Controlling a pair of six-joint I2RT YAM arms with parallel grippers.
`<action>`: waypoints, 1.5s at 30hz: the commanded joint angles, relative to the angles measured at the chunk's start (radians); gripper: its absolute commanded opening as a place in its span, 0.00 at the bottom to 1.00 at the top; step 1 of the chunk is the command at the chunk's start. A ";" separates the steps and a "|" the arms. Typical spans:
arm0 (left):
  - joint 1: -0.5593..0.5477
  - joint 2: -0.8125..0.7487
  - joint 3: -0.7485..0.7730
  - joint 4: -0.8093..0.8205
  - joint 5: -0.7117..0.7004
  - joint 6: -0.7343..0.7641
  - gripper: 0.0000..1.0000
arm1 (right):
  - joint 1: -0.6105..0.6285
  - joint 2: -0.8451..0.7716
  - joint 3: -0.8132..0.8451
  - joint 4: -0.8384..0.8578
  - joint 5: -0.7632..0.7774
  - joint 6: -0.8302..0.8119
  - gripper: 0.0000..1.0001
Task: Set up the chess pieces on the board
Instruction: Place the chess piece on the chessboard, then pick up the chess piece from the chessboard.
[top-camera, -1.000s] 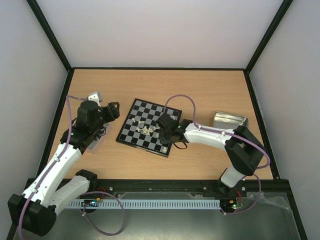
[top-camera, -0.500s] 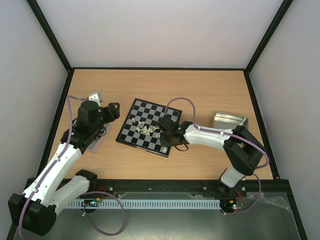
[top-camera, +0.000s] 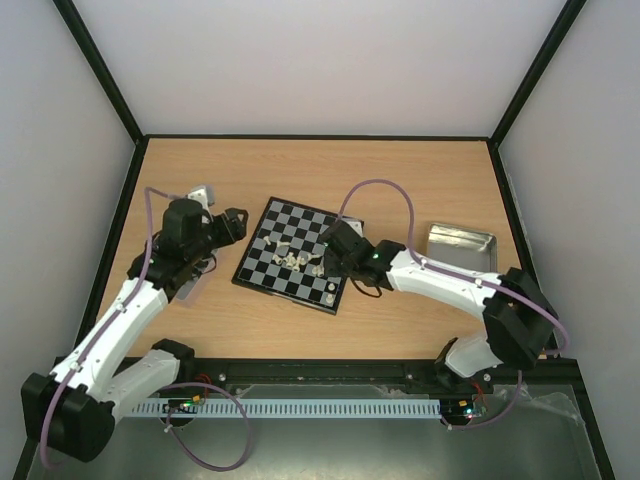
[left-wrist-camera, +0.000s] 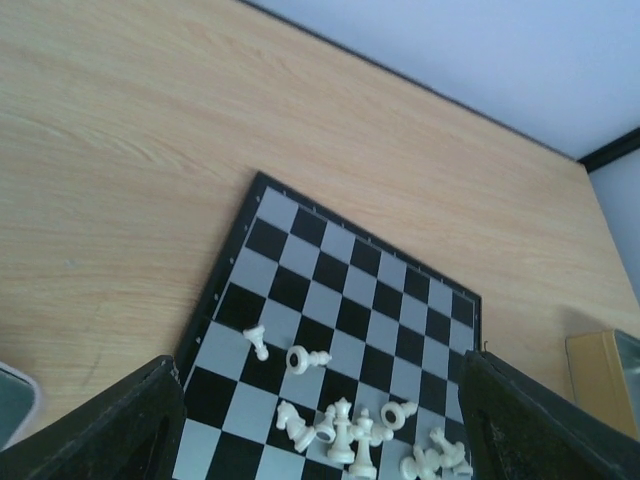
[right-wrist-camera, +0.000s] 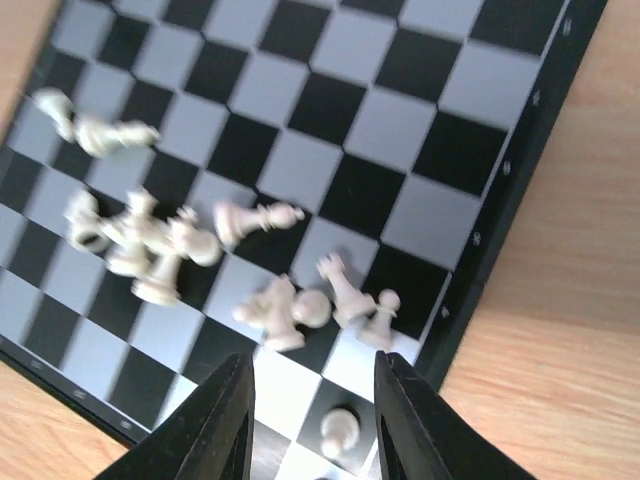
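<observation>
Now two cream pieces stand free at the near-right corner of the board (right-wrist-camera: 400, 130); the remaining chess pieces (right-wrist-camera: 150, 240) lie tumbled mid-board. Right fingers (right-wrist-camera: 225, 420) have just spread and released one, we judge. Left fingers (left-wrist-camera: 120, 430) wide, empty, at board's left edge.

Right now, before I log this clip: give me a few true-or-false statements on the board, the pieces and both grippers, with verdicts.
1. Most of the white pieces lie toppled in a heap on the board. True.
2. The left gripper holds a piece. False: it is open and empty, off the board's left side.
3. A pawn stands upright near the board's corner, untouched, between the open fingers of the right gripper. True.
4. Black pieces stand on the board. False: only white ones show there.
5. The silver tray rests on the board. False: it sits on the table, right of the board.
</observation>
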 joint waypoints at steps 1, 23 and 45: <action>0.001 0.090 0.026 -0.026 0.093 0.016 0.76 | 0.005 -0.057 0.015 0.126 0.101 0.022 0.32; -0.087 0.766 0.338 -0.195 0.008 -0.084 0.41 | 0.002 0.016 -0.070 0.353 0.161 -0.042 0.24; -0.102 0.952 0.474 -0.280 -0.071 -0.094 0.28 | 0.003 0.060 -0.062 0.358 0.172 -0.083 0.22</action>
